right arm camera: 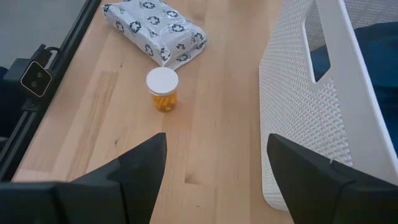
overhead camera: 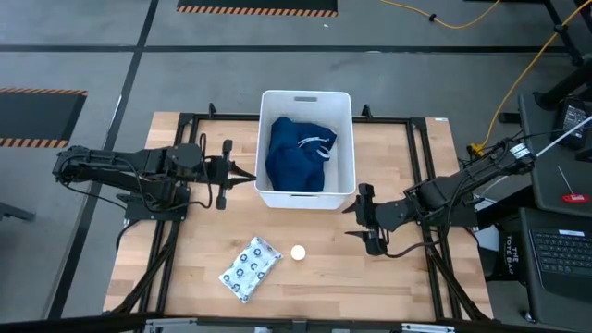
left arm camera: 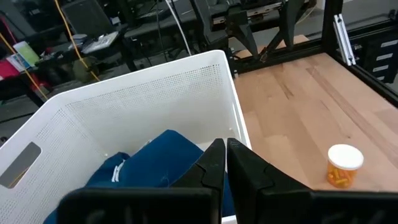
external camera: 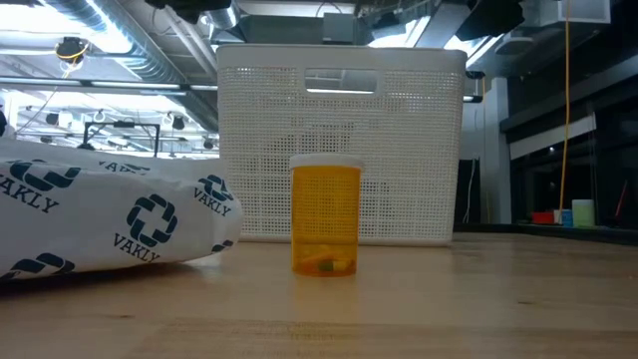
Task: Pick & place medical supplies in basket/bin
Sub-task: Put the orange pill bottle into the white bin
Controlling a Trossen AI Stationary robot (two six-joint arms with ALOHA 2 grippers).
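The white tub (overhead camera: 306, 99) is sitting at the far middle of the wooden surface (overhead camera: 388, 268), long axis running near to far, with the dark blue garment (overhead camera: 298, 155) already bundled inside it. No black block is showing anywhere; it may be lying under the cloth.

Two supplies are waiting on the near part of the surface. The ringed white packet (overhead camera: 250, 268) is lying flat, its long axis slanting from near-left to far-right. Just to its right, apart from it, the amber bottle (overhead camera: 298, 252) is standing upright, white cap up.

The left gripper (overhead camera: 242, 175) is hovering at the tub's left wall, jaws pinched together on nothing. The right gripper (overhead camera: 363, 220) is hanging just off the tub's near-right corner, jaws standing wide and empty, pointing toward the bottle and packet.

The risks, as I judge them: the bottle is small, round and upright — a jaw coming in off-centre could tip it and send it rolling. The packet is soft and wide, so a grab across its long axis might slip or only pinch a fold. The right arm is also working close to the tub wall — a careless swing could shove the tub.
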